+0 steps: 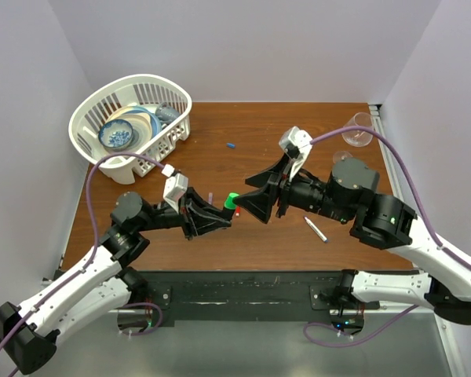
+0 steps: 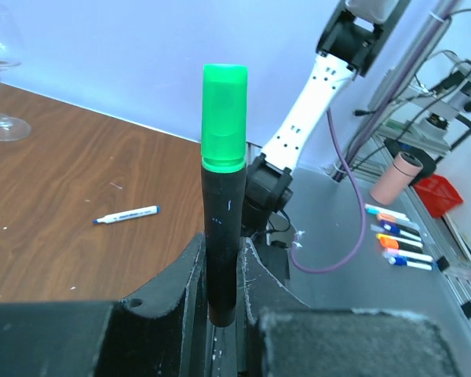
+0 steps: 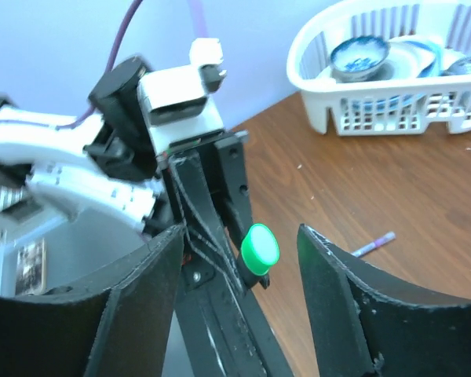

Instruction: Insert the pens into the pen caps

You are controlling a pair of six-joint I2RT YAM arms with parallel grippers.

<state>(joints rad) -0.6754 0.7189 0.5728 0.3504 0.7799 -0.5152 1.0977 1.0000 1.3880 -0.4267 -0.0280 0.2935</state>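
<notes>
now left jaws clench one green-capped marker (image 2: 220,236), right jaws gape, one white pen (image 2: 127,214) and one purple pen (image 3: 374,245) lie loose.

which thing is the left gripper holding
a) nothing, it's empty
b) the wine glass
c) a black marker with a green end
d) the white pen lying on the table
c: in the left wrist view the left gripper is clamped around the lower part of the black marker, whose green end sticks out beyond the fingers.
</notes>
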